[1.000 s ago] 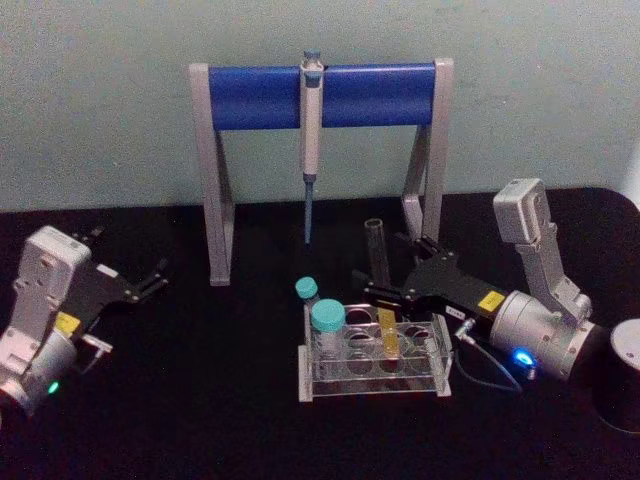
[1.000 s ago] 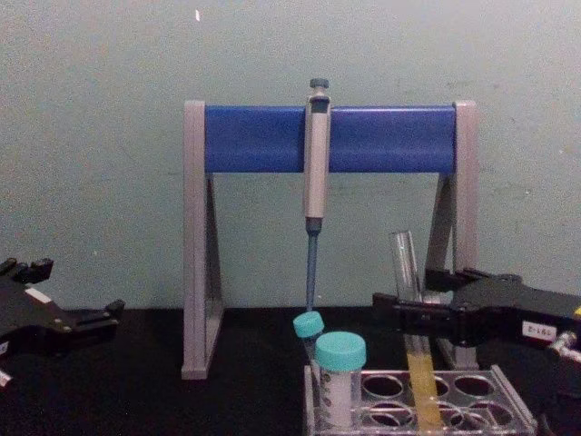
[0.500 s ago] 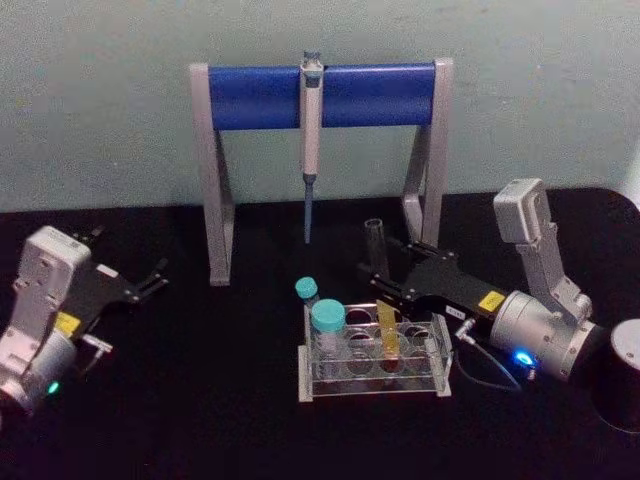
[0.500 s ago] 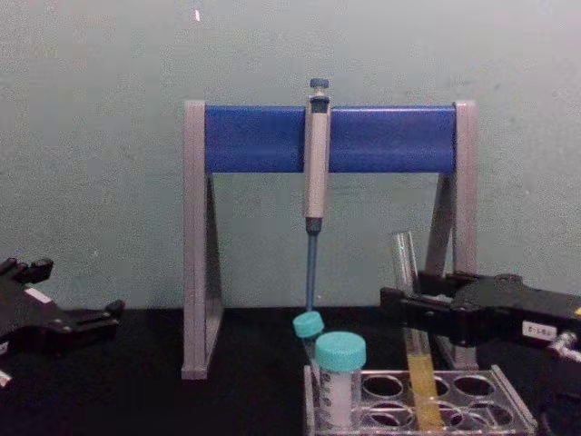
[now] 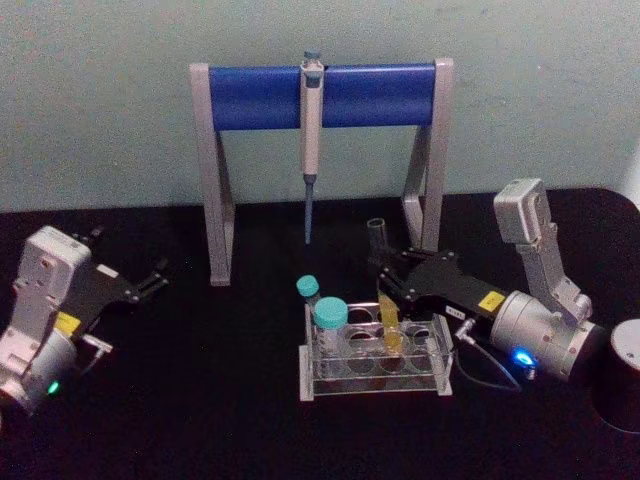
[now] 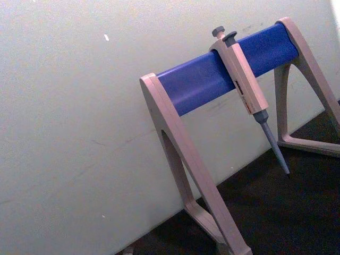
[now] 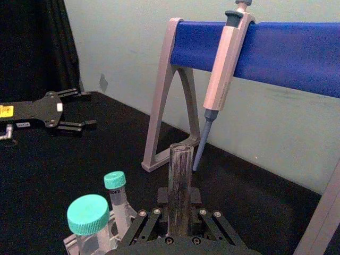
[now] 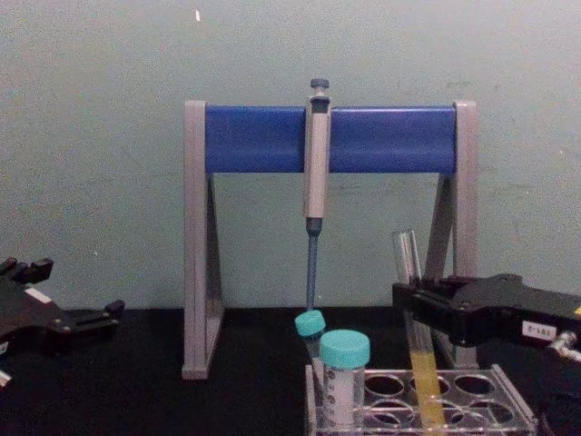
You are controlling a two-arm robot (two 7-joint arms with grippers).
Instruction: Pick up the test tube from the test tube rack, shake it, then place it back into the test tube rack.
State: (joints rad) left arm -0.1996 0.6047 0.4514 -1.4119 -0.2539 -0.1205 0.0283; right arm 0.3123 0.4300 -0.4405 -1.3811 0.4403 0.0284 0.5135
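Note:
The test tube (image 5: 377, 245), long clear glass with yellow liquid low down, stands slightly tilted in a hole of the translucent test tube rack (image 5: 375, 386) at table centre. My right gripper (image 5: 386, 284) reaches in from the right and is shut on the tube's middle, above the rack's top plate. In the chest view the tube (image 8: 408, 272) rises past the right gripper (image 8: 406, 313) over the rack (image 8: 472, 374). The right wrist view shows the tube (image 7: 180, 175) upright between the right gripper's (image 7: 180, 201) black finger links. My left gripper (image 5: 132, 252) rests open at the far left.
Two teal-capped tubes (image 5: 328, 314) stand at the rack's left end. Behind the rack is a grey-and-blue stand (image 5: 250, 97) with a pipette (image 5: 311, 130) hanging from its bar. A dark cylinder (image 5: 625, 375) sits at the right edge.
The right gripper's fingers have drawn together onto the test tube. The tube and rack have shifted slightly to the right. The left arm has not moved.

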